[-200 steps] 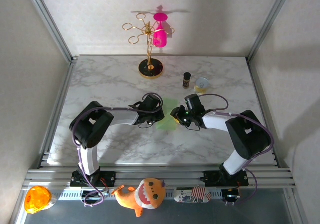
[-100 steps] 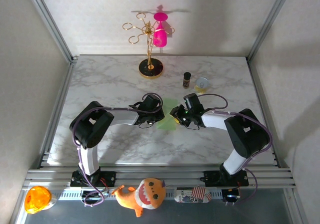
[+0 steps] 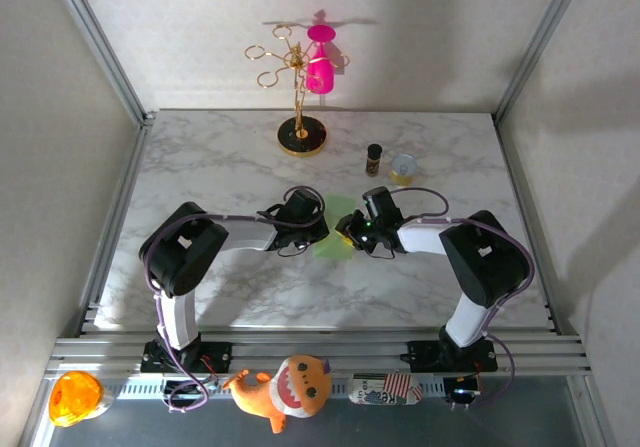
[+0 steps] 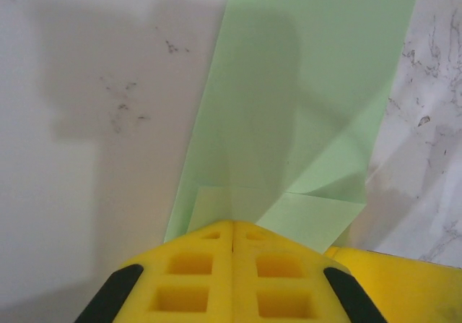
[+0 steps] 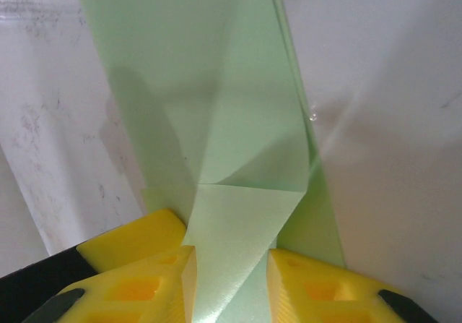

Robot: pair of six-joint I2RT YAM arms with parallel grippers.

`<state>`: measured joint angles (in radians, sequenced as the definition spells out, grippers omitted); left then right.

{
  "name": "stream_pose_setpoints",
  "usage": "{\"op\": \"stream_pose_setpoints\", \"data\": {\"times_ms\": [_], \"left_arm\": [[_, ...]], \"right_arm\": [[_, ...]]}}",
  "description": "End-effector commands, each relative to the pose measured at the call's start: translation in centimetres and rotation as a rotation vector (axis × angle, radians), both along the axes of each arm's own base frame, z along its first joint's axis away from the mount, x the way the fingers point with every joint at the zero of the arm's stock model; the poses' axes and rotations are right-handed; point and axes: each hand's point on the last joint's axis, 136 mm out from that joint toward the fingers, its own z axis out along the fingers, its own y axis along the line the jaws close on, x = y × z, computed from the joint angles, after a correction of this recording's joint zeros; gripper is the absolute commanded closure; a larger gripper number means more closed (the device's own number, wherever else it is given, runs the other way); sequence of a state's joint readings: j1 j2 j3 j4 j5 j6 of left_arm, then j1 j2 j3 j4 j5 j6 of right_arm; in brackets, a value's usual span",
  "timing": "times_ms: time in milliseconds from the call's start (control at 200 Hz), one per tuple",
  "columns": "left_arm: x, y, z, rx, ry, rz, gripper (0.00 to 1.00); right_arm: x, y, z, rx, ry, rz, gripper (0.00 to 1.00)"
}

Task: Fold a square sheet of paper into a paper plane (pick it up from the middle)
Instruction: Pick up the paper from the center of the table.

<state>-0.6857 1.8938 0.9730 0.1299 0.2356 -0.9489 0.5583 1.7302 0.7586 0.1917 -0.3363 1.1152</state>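
Observation:
The square sheet of paper (image 3: 333,232) is pale green and lies mid-table, folded into a narrow band with slanted flaps, a partly folded paper plane. My left gripper (image 3: 318,229) presses on its left side. In the left wrist view its yellow fingers (image 4: 202,265) are shut tight, tips resting on the paper (image 4: 303,99) at a centre crease. My right gripper (image 3: 349,232) is at the paper's right side. Its fingers (image 5: 325,287) stand apart, and a raised triangular flap (image 5: 238,229) runs between them. The left gripper's yellow tip (image 5: 133,238) shows just beside them.
A gold cup stand (image 3: 301,135) with a pink cup (image 3: 320,72) stands at the back centre. A small dark bottle (image 3: 374,157) and a yellow-white can (image 3: 404,169) sit behind the right gripper. A plush toy (image 3: 285,387) and an orange object (image 3: 75,395) lie below the table's near edge.
My right gripper and forearm have crept a little left and back along the paper. The left arm and the paper have stayed where they were.

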Motion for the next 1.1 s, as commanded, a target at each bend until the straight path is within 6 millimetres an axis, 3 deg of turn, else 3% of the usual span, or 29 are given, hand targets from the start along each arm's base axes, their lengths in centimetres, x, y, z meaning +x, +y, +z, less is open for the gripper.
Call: {"op": "stream_pose_setpoints", "data": {"times_ms": [0,315,791,1097], "left_arm": [[-1.8,1.1,-2.1,0.029,0.079,0.012,1.00],[-1.9,1.0,-1.5,-0.019,0.083,0.031,1.00],[-1.8,0.9,-0.9,-0.040,0.078,0.036,1.00],[-1.4,0.7,1.3,-0.100,0.052,0.043,0.96]], "right_arm": [[0.4,1.2,0.6,0.028,-0.027,0.035,0.68],[0.4,1.5,1.3,0.066,-0.066,0.048,0.71],[0.8,1.1,0.2,0.031,-0.098,0.047,0.82],[1.3,1.1,0.8,0.025,-0.149,0.057,0.94]]}}
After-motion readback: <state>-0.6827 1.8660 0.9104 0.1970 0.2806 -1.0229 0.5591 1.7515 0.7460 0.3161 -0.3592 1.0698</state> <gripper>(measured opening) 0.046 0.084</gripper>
